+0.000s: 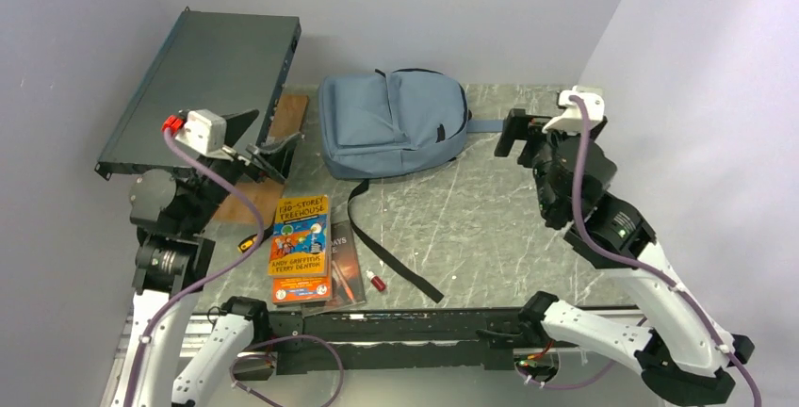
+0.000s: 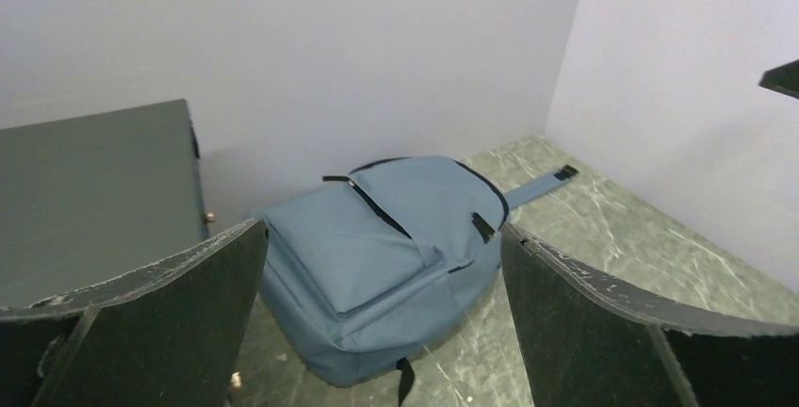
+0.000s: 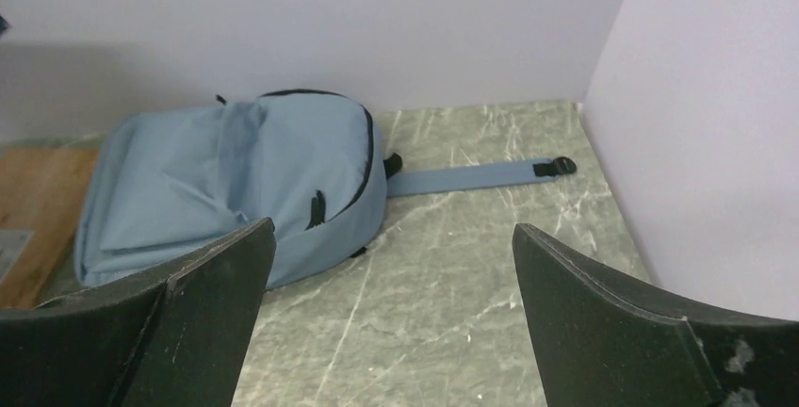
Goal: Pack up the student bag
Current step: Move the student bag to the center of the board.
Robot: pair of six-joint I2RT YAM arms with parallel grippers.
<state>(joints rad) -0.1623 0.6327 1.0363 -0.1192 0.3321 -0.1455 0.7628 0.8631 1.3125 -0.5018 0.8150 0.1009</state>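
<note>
student bag (image 1: 391, 122) blocks centre, right probably open

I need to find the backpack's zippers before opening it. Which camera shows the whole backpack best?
Top view: the whole backpack shows, front pocket up, black strap trailing. Left wrist view shows most of it, edges hidden behind the left hand. Right wrist view shows it side-on, with one blue strap.

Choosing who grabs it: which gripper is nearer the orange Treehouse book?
Left. The left gripper is just beyond the book; the right gripper is across the table, beside the student bag.
</note>
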